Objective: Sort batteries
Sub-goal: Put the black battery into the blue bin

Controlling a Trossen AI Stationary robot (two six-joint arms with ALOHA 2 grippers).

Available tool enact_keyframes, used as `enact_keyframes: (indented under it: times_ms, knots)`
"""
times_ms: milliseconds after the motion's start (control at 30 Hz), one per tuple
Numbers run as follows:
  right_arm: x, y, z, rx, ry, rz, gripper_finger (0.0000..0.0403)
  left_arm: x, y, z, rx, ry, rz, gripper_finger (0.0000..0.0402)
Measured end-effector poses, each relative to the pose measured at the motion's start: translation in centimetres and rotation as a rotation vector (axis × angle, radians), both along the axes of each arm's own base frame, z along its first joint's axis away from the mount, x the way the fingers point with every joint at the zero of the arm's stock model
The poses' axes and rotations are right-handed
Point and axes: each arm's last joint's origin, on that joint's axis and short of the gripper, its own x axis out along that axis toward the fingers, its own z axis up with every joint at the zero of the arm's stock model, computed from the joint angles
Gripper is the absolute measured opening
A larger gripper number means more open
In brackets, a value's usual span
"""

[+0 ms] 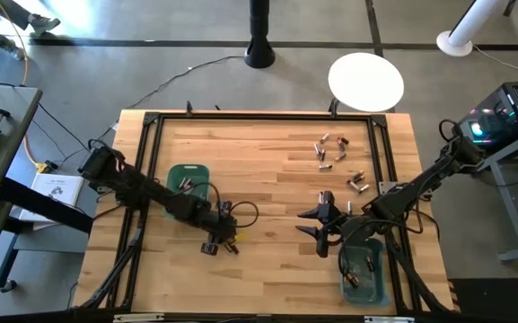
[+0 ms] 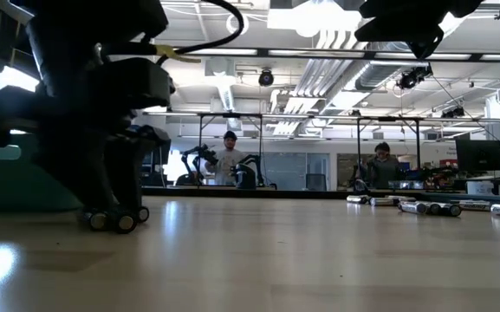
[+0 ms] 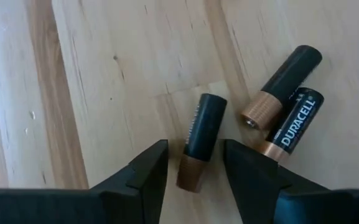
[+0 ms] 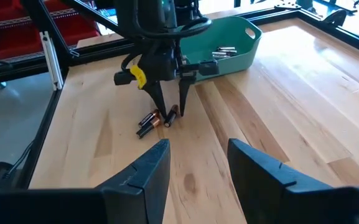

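My left gripper [image 3: 195, 149] points down at the table near its middle, open. Its fingers stand on either side of one dark, copper-ended battery [image 3: 202, 124] that lies flat on the wood, with a gap showing on each side. Two more dark copper batteries [image 3: 285, 99] lie just beside it. In the right wrist view that same gripper [image 4: 171, 107] stands over the little group [image 4: 151, 121]. My right gripper [image 1: 321, 226] hovers open above the table's middle right. Loose batteries [image 1: 332, 149] lie scattered toward the far right, with more [image 1: 357, 183] nearer in.
A teal bin [image 1: 187, 178] on the left holds silvery batteries [image 4: 224, 51]. A second teal bin [image 1: 366, 274] at the near right holds a few cells. A black frame [image 1: 151, 121] runs around the tabletop. Bare wood [image 1: 267, 179] lies between the two arms.
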Motion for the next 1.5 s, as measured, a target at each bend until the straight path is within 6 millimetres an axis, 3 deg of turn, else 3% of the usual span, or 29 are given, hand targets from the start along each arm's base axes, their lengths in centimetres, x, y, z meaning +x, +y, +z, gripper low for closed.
enact_keyframes:
  times_ms: [133,367,500,600,800,967,1100,1267,1500]
  knots:
    - [0.0,0.0,0.0,-0.002,0.002,0.0,0.0154,0.3,0.7,-0.1,-0.009,-0.002,-0.007,0.012]
    - [0.0,0.0,0.0,-0.018,0.007,0.016,0.0154,1.1,1.7,0.1,-0.031,-0.057,0.004,0.0035]
    - [0.3,-0.1,-0.3,-0.042,0.017,0.007,0.0154,2.1,2.1,0.7,0.016,-0.124,0.029,0.0035]
    - [1.2,-0.9,-1.0,-0.012,0.035,-0.046,0.0156,3.6,2.2,2.3,0.053,-0.242,0.07,0.0035]
    - [3.5,-1.8,-4.1,-0.091,0.13,-0.07,0.0188,5.3,2.4,4.3,0.071,-0.473,0.197,0.0035]
    - [5.6,-1.8,-7.1,-0.183,0.155,-0.043,0.0195,5.0,2.8,3.8,-0.002,-0.652,0.249,0.0035]
    - [6.9,-1.6,-8.1,-0.226,0.097,-0.015,0.0195,4.2,3.3,4.1,-0.09,-0.875,0.273,0.0035]
    - [7.2,-1.6,-6.8,-0.246,0.017,-0.013,0.0195,3.3,3.1,4.8,-0.182,-1.043,0.254,0.0035]
    - [6.3,-1.7,-2.4,-0.265,-0.157,-0.039,0.0195,3.3,2.9,6.0,-0.218,-1.159,0.19,0.0035]
